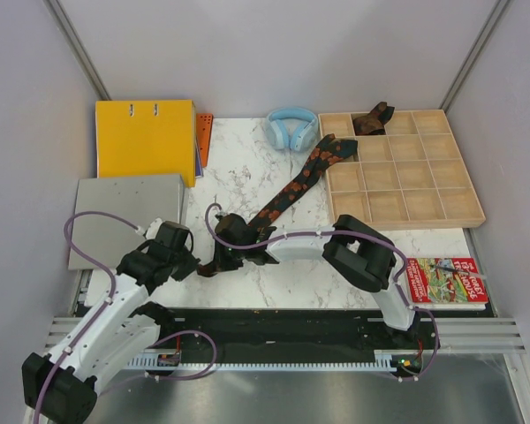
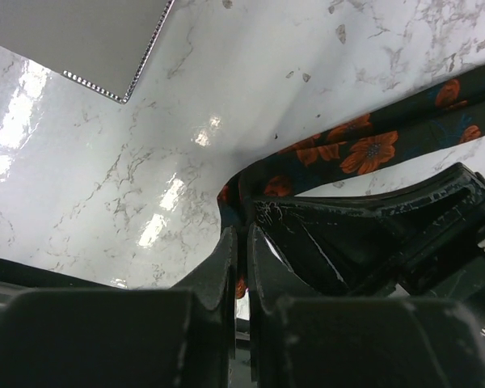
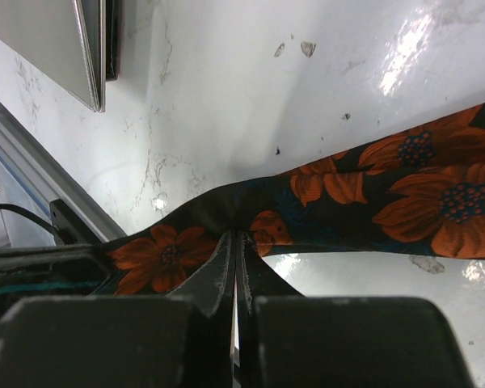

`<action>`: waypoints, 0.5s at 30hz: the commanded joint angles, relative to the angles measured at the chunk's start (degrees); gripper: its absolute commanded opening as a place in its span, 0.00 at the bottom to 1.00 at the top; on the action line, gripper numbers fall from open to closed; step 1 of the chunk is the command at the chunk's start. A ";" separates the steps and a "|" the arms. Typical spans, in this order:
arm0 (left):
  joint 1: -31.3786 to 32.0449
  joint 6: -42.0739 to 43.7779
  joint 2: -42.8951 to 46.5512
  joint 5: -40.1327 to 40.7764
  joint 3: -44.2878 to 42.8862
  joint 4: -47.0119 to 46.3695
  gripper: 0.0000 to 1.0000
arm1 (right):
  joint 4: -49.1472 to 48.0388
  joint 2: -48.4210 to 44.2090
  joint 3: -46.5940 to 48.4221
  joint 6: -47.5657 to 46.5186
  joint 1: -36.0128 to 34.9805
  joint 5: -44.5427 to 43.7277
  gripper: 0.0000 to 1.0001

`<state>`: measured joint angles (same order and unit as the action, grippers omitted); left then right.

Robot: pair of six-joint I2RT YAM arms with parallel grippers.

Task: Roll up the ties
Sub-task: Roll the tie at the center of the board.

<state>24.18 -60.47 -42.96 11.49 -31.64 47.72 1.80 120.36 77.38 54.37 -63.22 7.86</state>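
The black tie with orange-red flowers [image 1: 300, 181] lies as a long strip slanting from the wooden tray down to the middle of the marble slab. My left gripper [image 1: 205, 264] is shut on its narrow near end [image 2: 241, 284]. My right gripper [image 1: 244, 242] is shut on the same tie [image 3: 250, 218] a little farther along, close beside the left gripper. The right gripper's black body [image 2: 372, 234] fills the right of the left wrist view. A dark brown tie [image 1: 371, 120] sits as a small roll in a back compartment of the tray.
A wooden compartment tray [image 1: 405, 190] stands at the right back. Light-blue headphones [image 1: 291, 128] lie at the slab's back edge. A yellow binder [image 1: 147, 139] and a grey board [image 1: 124, 216] lie at the left. A red booklet [image 1: 446, 281] lies at the right front.
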 commanded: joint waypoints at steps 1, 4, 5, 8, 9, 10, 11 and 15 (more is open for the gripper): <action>0.42 1.84 0.07 0.82 -3.52 1.14 0.02 | 2.06 1.64 2.77 -1.99 0.73 -2.23 0.00; 0.60 1.84 -0.11 0.56 -4.66 1.49 0.02 | 1.72 2.34 3.04 -2.07 0.56 -1.62 0.00; 0.69 1.76 -0.02 0.38 -4.83 1.49 0.02 | 1.63 2.51 2.95 -1.90 0.47 -1.36 0.00; 0.95 1.67 0.07 0.12 -5.45 1.76 0.02 | 1.27 2.78 2.51 -1.81 0.12 -1.27 0.00; 1.04 1.58 0.07 0.20 -5.54 1.76 0.02 | 1.10 2.69 2.42 -1.72 0.03 -1.18 0.00; 1.13 1.58 -0.02 0.29 -5.71 1.84 0.02 | 0.75 2.69 2.33 -1.64 -0.06 -1.09 0.00; 1.13 1.67 -0.19 0.38 -5.72 1.76 0.02 | 0.66 2.52 2.25 -1.63 -0.23 -0.92 0.00; 1.13 1.93 -3.09 0.64 -5.36 0.62 0.02 | -0.66 1.90 2.16 -1.28 -0.76 0.40 0.00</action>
<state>24.91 -60.31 -43.92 11.53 -34.54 49.60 2.13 121.86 78.81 53.60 -63.29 7.68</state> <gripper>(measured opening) 0.084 0.009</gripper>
